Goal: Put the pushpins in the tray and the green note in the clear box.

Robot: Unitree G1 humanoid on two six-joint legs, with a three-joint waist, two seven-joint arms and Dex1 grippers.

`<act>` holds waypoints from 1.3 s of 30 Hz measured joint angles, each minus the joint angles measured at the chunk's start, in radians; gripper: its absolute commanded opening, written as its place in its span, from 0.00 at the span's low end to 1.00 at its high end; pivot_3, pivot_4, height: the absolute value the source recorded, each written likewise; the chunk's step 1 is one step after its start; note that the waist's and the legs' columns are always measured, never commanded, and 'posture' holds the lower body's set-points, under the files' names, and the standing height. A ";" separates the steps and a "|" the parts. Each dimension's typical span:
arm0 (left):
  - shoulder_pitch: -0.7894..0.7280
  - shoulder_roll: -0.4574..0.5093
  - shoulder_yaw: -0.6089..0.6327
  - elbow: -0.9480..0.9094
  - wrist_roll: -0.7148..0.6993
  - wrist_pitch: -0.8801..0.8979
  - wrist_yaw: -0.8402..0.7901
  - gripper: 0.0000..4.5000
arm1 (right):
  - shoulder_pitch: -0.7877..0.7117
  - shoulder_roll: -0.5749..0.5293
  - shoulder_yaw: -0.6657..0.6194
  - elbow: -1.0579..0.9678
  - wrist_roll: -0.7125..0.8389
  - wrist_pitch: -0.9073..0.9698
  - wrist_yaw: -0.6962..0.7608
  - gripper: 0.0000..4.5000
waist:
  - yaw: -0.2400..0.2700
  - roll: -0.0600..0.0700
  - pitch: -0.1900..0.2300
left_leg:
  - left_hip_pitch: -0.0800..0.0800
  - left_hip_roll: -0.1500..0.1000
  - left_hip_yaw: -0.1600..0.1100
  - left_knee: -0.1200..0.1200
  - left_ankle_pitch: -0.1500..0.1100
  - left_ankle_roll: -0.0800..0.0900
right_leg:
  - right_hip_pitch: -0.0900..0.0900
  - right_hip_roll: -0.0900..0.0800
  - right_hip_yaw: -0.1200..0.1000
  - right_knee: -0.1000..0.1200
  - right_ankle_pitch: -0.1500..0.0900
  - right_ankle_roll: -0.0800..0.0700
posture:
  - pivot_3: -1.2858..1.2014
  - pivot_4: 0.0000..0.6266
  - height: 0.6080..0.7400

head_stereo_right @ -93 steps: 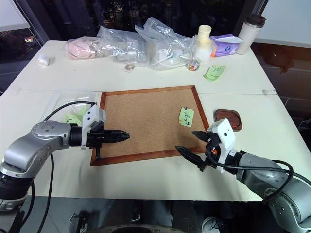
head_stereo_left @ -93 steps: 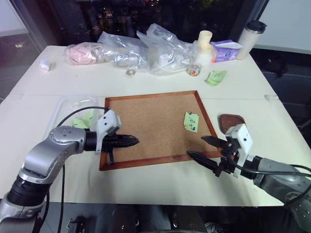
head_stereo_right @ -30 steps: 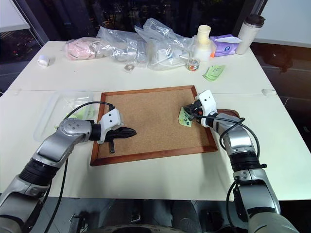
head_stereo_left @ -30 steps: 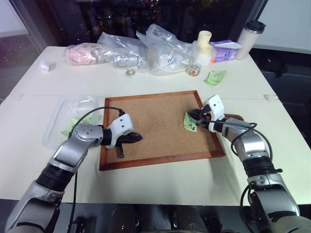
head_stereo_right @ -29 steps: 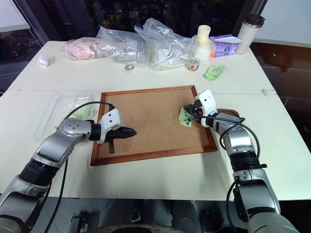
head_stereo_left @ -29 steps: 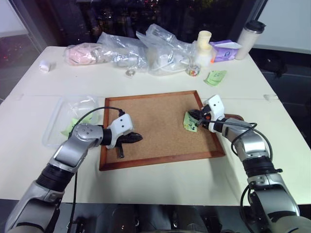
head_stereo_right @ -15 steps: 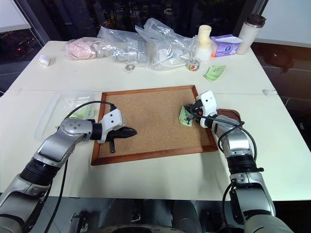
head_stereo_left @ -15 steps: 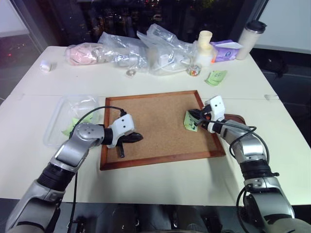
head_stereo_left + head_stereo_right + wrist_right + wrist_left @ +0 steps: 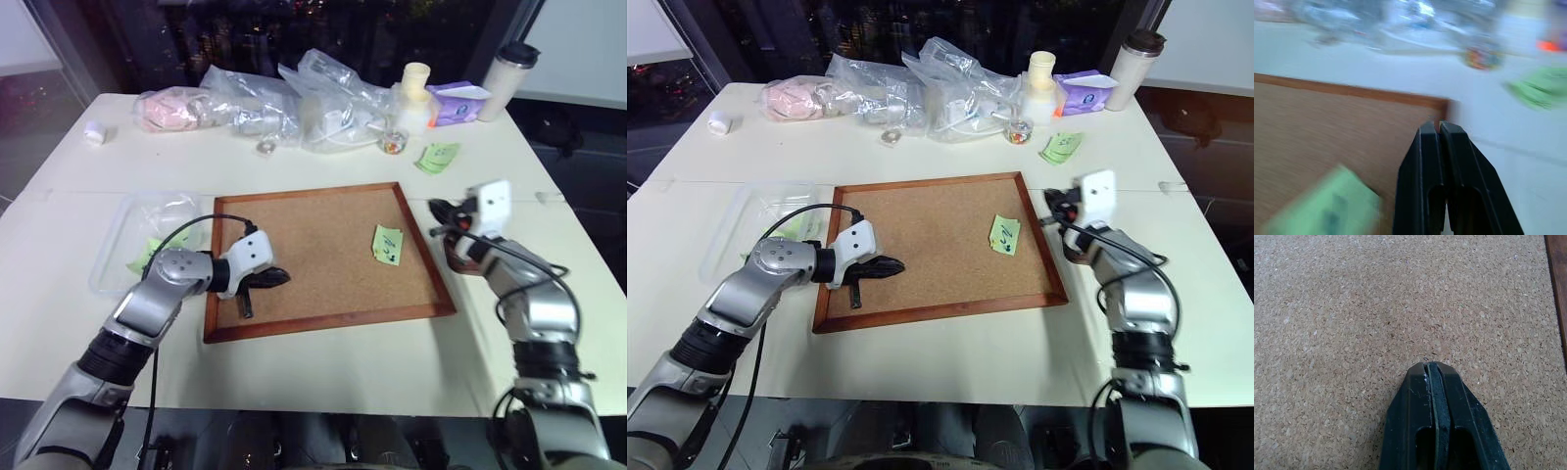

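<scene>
The table [image 9: 323,377] carries everything, with a clutter of plastic bags [image 9: 294,93] pushed to its far edge, probably to keep the working area free. At the centre the cork board [image 9: 323,259] is laid flat, and the left end effector [image 9: 277,277] is rested on its near-left part with its fingers clenched on nothing, apparently to steady the board. The clear box [image 9: 116,257] is set just beside the board's left edge, within the left arm's reach, and some green paper is seen inside it. The tray [image 9: 1074,252] is placed just beside the board's right edge and is largely covered by the right arm. The right end effector [image 9: 438,210] is held above the table just beyond the board's right frame, near the tray, its fingers pressed together; whether a pushpin is pinched between them cannot be told. The green note [image 9: 388,245] lies on the board's right part, apart from the right end effector and to its left, and well apart from the clear box.
</scene>
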 measured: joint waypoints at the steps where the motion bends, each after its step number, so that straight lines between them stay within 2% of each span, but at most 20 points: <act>1: 0.001 0.000 0.000 0.000 0.000 0.000 0.000 0.00 | 0.035 -0.007 -0.018 -0.019 0.001 0.010 -0.004 0.01 | 0.000 0.001 0.000 | 0.000 0.000 0.000 0.000 0.000 0.000 | 0.000 0.000 0.000 0.000 0.000 0.000 | 0.52 0.24 0.96; 5: 0.002 0.000 0.006 0.005 0.000 0.001 -0.001 0.00 | 0.143 -0.014 -0.051 -0.070 0.002 0.045 -0.018 0.01 | -0.003 0.004 -0.002 | 0.001 0.000 0.000 0.000 0.000 0.000 | 0.001 0.000 0.000 0.000 0.000 0.000 | 0.52 0.24 0.96; 12: -0.010 -0.014 0.002 0.021 0.001 -0.001 -0.006 0.00 | 0.172 -0.010 -0.068 -0.107 0.003 0.058 -0.046 0.01 | 0.001 0.006 -0.003 | 0.002 0.000 0.000 0.000 0.000 0.000 | 0.002 0.000 0.000 0.000 0.000 0.000 | 0.52 0.24 0.96; 14: -0.016 -0.015 -0.001 0.027 0.001 -0.002 -0.009 0.00 | 0.180 -0.002 -0.073 -0.105 0.002 0.056 -0.055 0.13 | 0.001 0.006 -0.003 | 0.002 0.000 0.000 0.000 0.000 0.000 | 0.002 0.000 0.000 0.000 0.000 0.000 | 0.52 0.24 0.96; 16: -0.020 -0.015 -0.003 0.031 0.002 -0.002 -0.010 0.00 | 0.185 0.007 -0.074 -0.099 0.001 0.055 -0.065 0.30 | 0.001 0.006 -0.003 | 0.002 -0.001 0.000 0.000 0.000 0.000 | 0.002 0.000 0.001 0.000 0.000 0.000 | 0.52 0.24 0.96; 19: -0.021 -0.021 -0.004 0.034 0.008 -0.009 -0.010 0.00 | 0.188 0.009 -0.075 -0.086 0.001 0.054 -0.072 0.63 | 0.002 0.006 -0.004 | 0.002 -0.001 0.000 0.000 0.000 0.000 | 0.002 0.000 0.000 0.000 0.000 0.000 | 0.52 0.24 0.96; 20: -0.021 -0.022 -0.004 0.036 0.009 -0.012 -0.010 0.00 | 0.188 0.009 -0.076 -0.084 0.001 0.054 -0.073 0.71 | 0.003 0.006 -0.004 | 0.002 -0.001 0.000 0.000 0.000 0.000 | 0.003 0.000 0.000 0.000 0.000 0.000 | 0.52 0.24 0.96; 22: -0.022 -0.024 -0.004 0.040 0.011 -0.016 -0.011 0.00 | 0.188 0.009 -0.077 -0.084 0.001 0.052 -0.075 0.95 | 0.003 0.006 -0.004 | 0.002 -0.001 -0.001 0.000 0.000 0.000 | 0.003 0.000 0.000 0.000 0.000 0.000 | 0.52 0.24 0.96; 23: -0.022 -0.025 -0.004 0.041 0.012 -0.017 -0.011 0.00 | 0.188 0.009 -0.078 -0.084 0.001 0.051 -0.078 0.98 | 0.003 0.006 -0.004 | 0.002 -0.001 -0.001 0.000 0.000 0.000 | 0.003 0.000 0.000 0.000 0.000 0.000 | 0.52 0.24 0.96; 34: -0.022 -0.028 -0.004 0.046 0.016 -0.018 -0.011 0.00 | 0.189 0.010 -0.117 -0.092 0.051 0.042 -0.069 0.98 | 0.003 0.006 -0.004 | 0.005 -0.001 -0.001 0.000 0.000 0.000 | 0.006 0.000 0.000 -0.001 0.000 0.000 | 0.52 0.24 0.96; 37: -0.022 -0.028 -0.003 0.046 0.018 -0.018 -0.013 0.00 | 0.212 0.006 -0.100 -0.194 0.109 0.075 -0.008 0.98 | 0.002 0.006 -0.004 | 0.005 -0.001 -0.002 0.000 0.000 0.000 | 0.006 0.000 0.000 -0.001 0.000 0.000 | 0.52 0.24 0.96; 39: -0.022 -0.028 -0.003 0.047 0.019 -0.018 -0.013 0.00 | 0.234 -0.013 -0.037 -0.277 0.122 0.095 0.050 0.98 | 0.002 0.006 -0.004 | 0.005 -0.001 -0.002 0.000 0.000 0.000 | 0.007 0.000 0.000 -0.001 0.000 0.000 | 0.52 0.24 0.96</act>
